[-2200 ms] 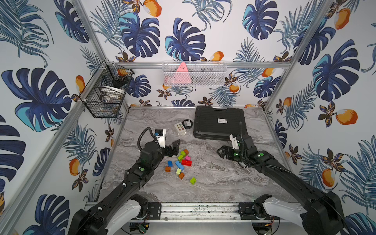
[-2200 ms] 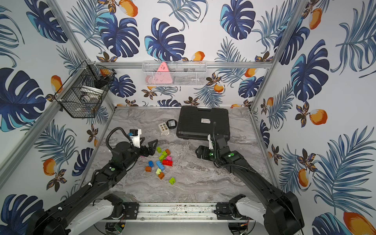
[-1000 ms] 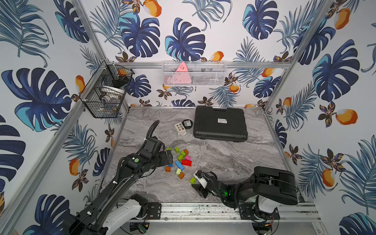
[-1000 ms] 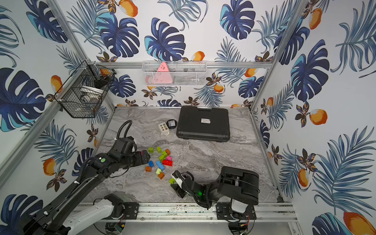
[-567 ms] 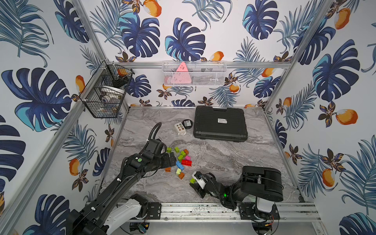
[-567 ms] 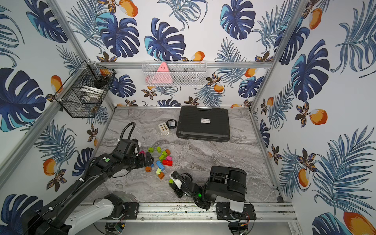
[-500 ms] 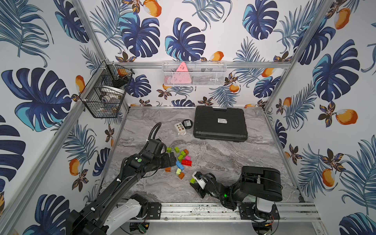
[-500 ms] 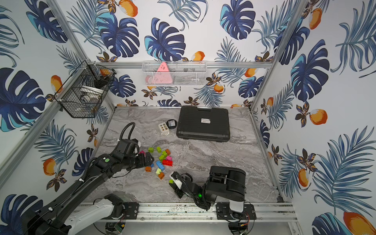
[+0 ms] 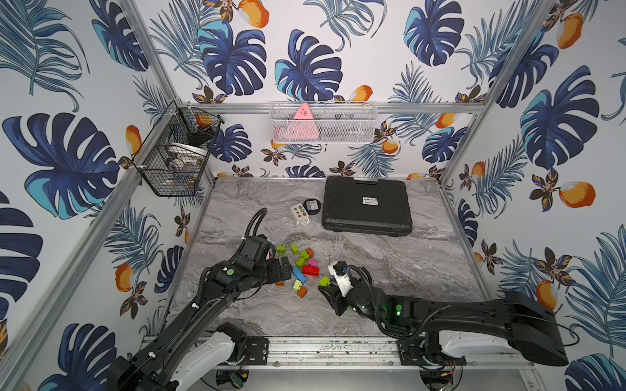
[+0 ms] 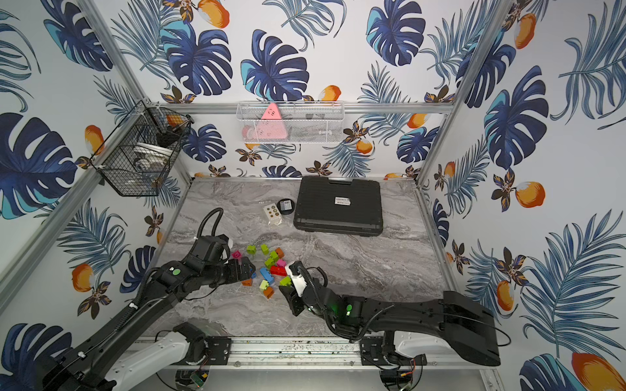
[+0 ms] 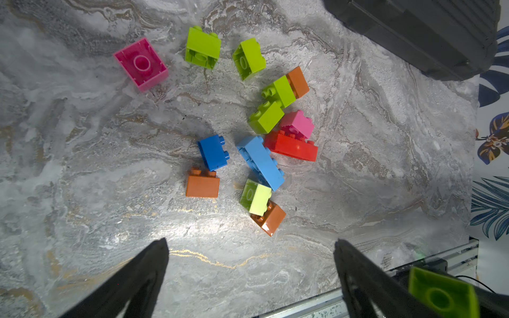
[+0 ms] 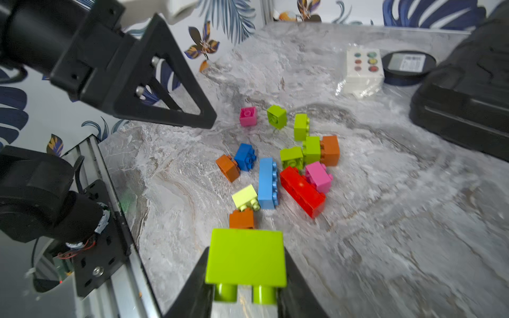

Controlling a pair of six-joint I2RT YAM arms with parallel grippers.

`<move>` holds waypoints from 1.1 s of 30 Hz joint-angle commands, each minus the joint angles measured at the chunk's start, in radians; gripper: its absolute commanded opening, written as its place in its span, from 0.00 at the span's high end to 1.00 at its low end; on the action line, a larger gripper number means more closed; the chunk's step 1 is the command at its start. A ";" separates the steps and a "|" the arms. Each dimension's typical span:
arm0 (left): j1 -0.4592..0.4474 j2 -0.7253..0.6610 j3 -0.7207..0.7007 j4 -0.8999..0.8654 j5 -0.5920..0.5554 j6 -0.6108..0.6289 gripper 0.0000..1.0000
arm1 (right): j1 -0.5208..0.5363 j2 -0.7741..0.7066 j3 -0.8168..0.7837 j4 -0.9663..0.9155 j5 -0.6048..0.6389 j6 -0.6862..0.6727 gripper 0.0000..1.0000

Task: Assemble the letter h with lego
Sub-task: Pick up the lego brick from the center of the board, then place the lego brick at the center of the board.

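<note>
The lego lies as a loose pile [image 9: 301, 267] of lime green, orange, blue, light blue and pink bricks on the marble table, with a longer red brick [image 9: 311, 270] [image 11: 292, 147] [image 12: 301, 191] among them. My right gripper [image 12: 246, 252] [image 9: 327, 286] is shut on a lime green brick [image 12: 245, 257] [image 9: 324, 281] [image 11: 440, 294], held just above the table at the pile's near right edge, studs pointing back toward the wrist. Over the pile's left side hovers my left gripper [image 11: 250, 243] [image 9: 286, 267], open, with nothing between its fingers.
A black case [image 9: 366, 208] lies at the back right, with a white card with coloured dots [image 9: 299, 212] and a black round disc [image 9: 311, 205] to its left. A wire basket [image 9: 176, 152] hangs on the left wall. The metal rail [image 9: 332, 352] runs along the front edge.
My right gripper has closed on the lime green brick and carried it away from the front edge toward the pile. The left gripper has edged slightly toward the front edge.
</note>
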 commanded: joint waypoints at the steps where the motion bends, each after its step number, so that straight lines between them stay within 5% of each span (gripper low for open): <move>1: 0.001 0.000 -0.017 0.027 -0.021 -0.031 0.01 | -0.053 -0.055 0.099 -0.606 -0.121 0.124 0.67; 6: 0.000 0.027 -0.040 0.052 0.010 -0.044 0.01 | -0.287 0.034 0.271 -0.984 -0.276 0.201 0.69; 11: -0.001 0.022 -0.042 0.059 0.022 -0.045 0.01 | -0.405 0.173 0.401 -1.161 -0.209 0.176 0.66; 16: -0.002 0.016 -0.062 0.038 -0.022 -0.070 0.01 | -0.557 0.342 0.437 -1.152 -0.209 0.165 0.66; 26: -0.003 0.051 -0.103 0.041 -0.104 -0.141 0.01 | -0.696 0.542 0.382 -0.931 -0.289 0.138 0.65; 33: -0.002 0.122 -0.127 0.087 -0.091 -0.166 0.14 | -0.713 0.530 0.386 -0.930 -0.266 0.114 0.46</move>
